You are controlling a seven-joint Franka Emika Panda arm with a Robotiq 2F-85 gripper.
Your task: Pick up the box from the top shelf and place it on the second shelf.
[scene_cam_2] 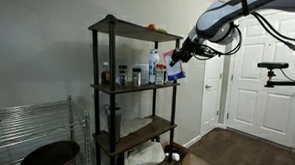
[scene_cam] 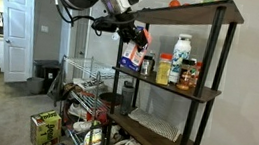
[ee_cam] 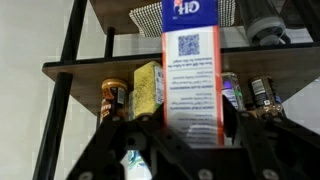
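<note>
Grasping the box firmly, the gripper holds it roughly upright just outside the shelf end. In an exterior view, the second shelf lies right and slightly lower, with jars standing near that end.

In the wrist view the small blue-and-white cardboard box runs off the top edge, so I can't see its upper end. It also hides the middle of the row of spice jars behind it, and their labels are just a blur. The dark hand is cut off along the bottom edge. In both exterior views the box's print is too small for me to read.
</note>
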